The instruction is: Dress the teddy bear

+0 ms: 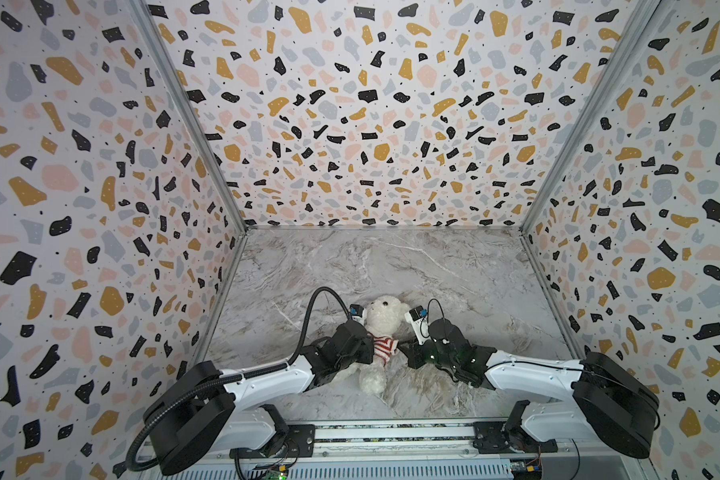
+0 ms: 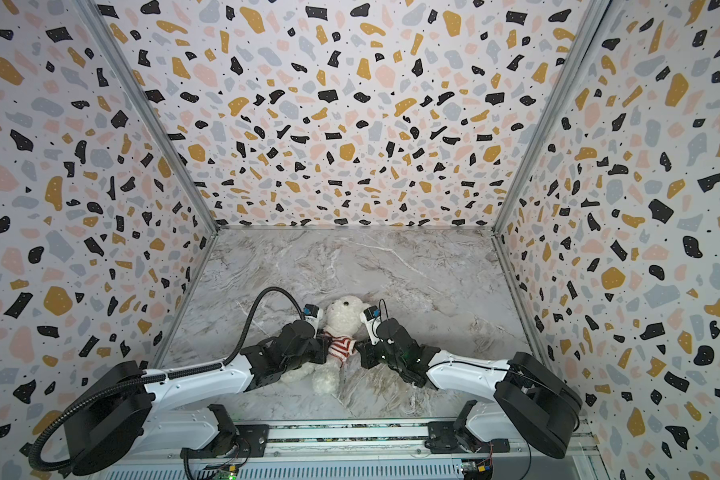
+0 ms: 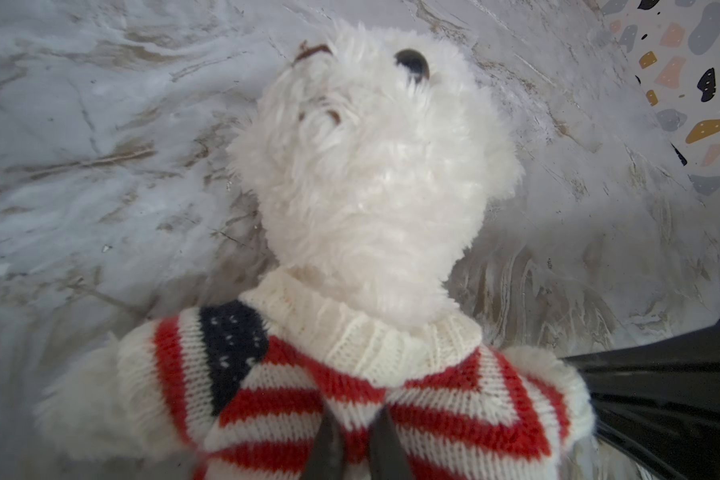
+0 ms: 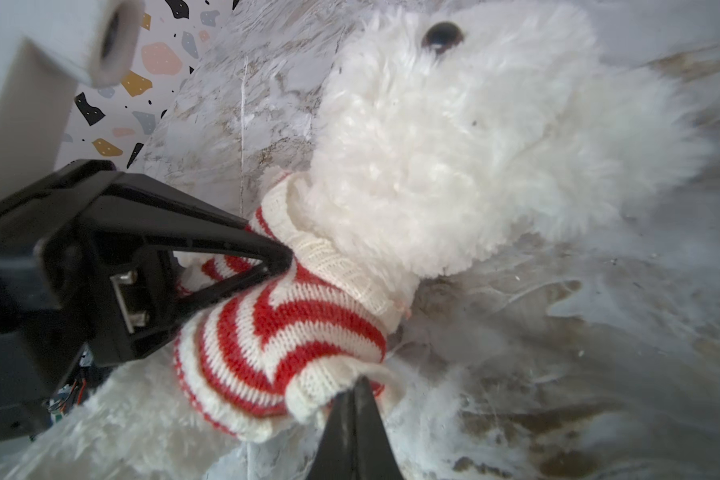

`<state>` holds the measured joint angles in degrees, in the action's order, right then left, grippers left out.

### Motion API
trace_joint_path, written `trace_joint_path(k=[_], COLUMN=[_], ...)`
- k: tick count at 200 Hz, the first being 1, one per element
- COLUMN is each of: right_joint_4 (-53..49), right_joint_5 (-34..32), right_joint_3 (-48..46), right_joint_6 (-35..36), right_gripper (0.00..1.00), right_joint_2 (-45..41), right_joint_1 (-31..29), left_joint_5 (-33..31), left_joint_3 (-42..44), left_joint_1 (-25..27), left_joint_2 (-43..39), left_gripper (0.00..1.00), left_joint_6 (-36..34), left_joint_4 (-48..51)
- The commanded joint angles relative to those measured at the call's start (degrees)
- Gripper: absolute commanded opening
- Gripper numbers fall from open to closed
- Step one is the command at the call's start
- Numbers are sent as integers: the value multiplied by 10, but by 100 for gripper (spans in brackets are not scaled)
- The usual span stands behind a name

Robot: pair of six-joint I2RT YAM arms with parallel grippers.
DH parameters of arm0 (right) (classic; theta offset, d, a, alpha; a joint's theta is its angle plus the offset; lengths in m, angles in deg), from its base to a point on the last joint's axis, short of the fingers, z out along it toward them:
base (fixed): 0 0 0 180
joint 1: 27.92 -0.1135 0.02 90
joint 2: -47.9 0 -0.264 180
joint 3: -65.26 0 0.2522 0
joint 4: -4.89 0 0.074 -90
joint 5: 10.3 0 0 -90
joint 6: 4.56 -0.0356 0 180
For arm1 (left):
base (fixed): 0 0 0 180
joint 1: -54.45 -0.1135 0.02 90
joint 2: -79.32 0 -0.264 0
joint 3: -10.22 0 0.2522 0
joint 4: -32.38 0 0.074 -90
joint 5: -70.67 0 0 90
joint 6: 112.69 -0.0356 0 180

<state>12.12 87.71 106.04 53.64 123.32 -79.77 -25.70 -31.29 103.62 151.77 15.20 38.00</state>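
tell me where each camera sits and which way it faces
Both top views: high above the arm bases, looking down and forward at the teddy bear lying on the marble table; left arm and right arm show.
Left wrist: over the bear's belly, facing its head; the left gripper pinches the striped top.
Right wrist: beside the bear, facing its shoulder and head; the right gripper pinches the top's sleeve.
Shared: both wrist views show the left gripper and the top's white collar.
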Motion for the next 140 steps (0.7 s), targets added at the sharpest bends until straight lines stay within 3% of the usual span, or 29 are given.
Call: trace_joint_path(k=[1,89,140], right_joint_4=[-2,1,24], right_joint_5=[3,39,47], right_joint_3=[26,55,52], right_joint_6=[15,11,-2], right_gripper=[6,9,19], right_joint_2=[11,29,48], right_joint_1=[-9,-32,-33], left_joint_5=[10,13,24], left_joint_3=[22,38,53], left_joint_1=[-4,-4,-5], left_joint_2=[1,-7,-18], left_gripper=[10,9,10], left_joint_6=[-9,-3,-2], left_joint_4=[33,23,2])
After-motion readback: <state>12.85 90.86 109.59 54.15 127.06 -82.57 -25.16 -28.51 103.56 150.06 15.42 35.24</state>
